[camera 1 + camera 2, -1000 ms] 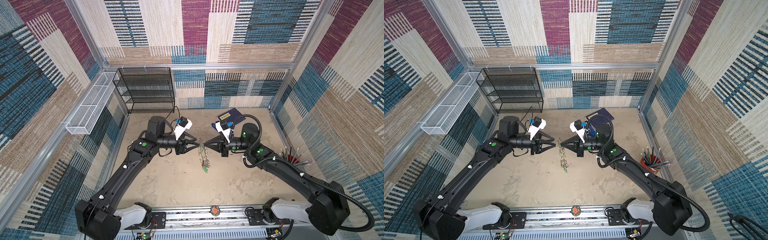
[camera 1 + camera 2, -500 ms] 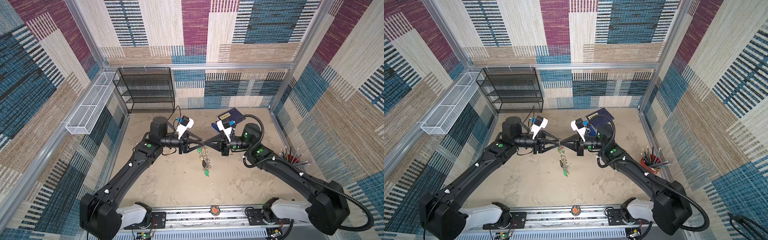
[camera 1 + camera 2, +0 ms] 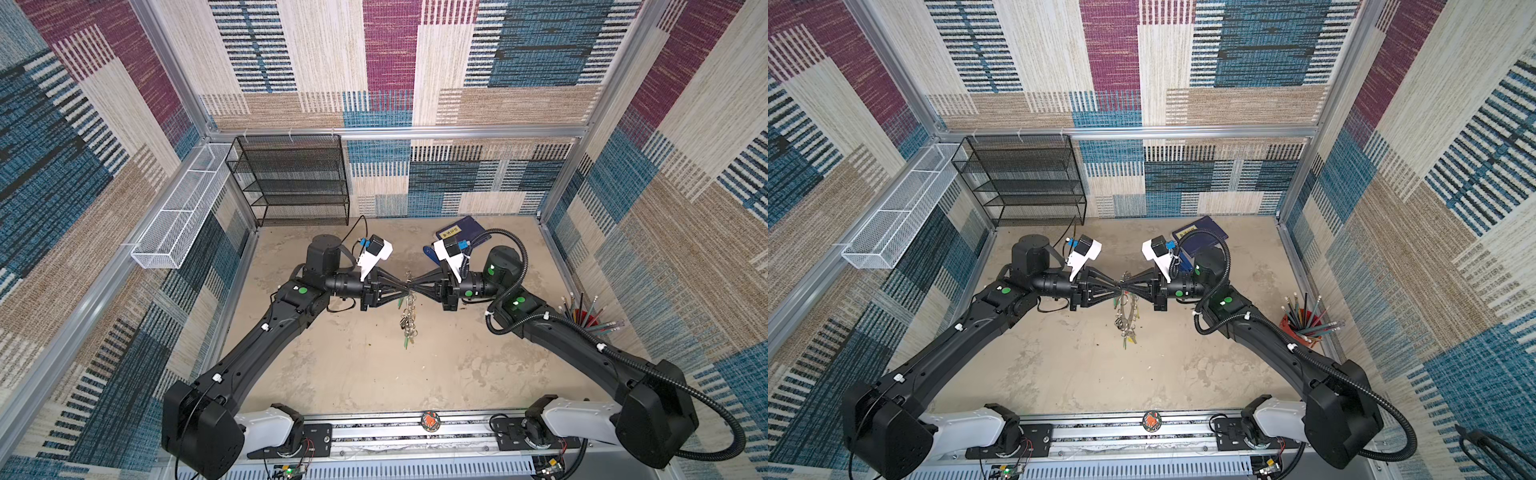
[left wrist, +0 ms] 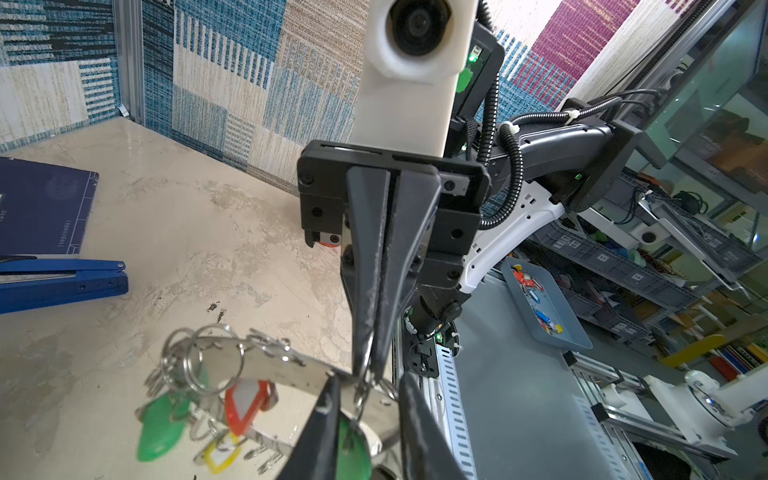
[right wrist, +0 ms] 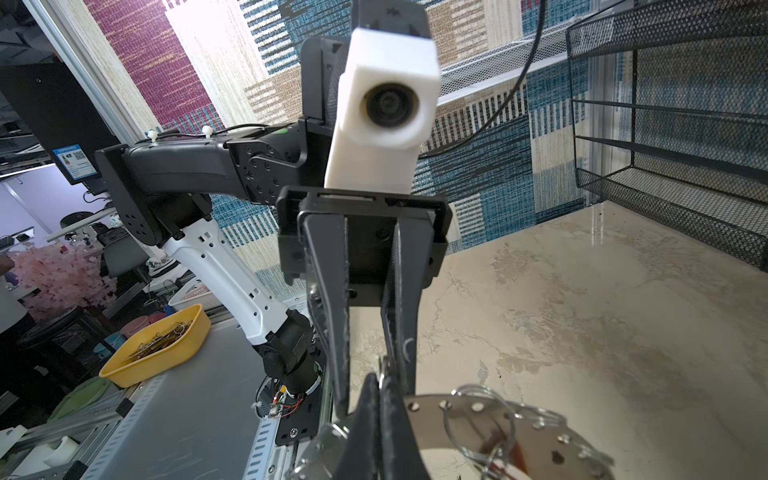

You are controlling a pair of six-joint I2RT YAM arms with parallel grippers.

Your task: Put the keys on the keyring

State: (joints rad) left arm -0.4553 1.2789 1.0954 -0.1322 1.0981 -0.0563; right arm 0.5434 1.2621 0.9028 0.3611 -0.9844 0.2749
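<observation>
Since a second ago our left gripper (image 3: 404,288) has slid in toward the right gripper (image 3: 414,288) and its jaws have narrowed, so the two now meet tip to tip. Our right gripper has stayed where it was, pinched together on the rim of the keyring (image 3: 407,316).

The keyring hangs edge-down from that pinch, clear of the table (image 3: 353,365). It is out in front of the black mesh shelf (image 3: 291,183), just past the shelf's end on the right arm's side.

From the left wrist we see the left fingers (image 4: 328,419) standing a little apart, with the keyring's rim and a green tag (image 4: 353,453) between them and gaps beside. A second green tag (image 4: 160,426), a red tag (image 4: 249,399) and a yellow tag (image 4: 220,453) dangle from split rings (image 4: 214,365) round the keyring. We cannot pick out the keys themselves among them.
</observation>
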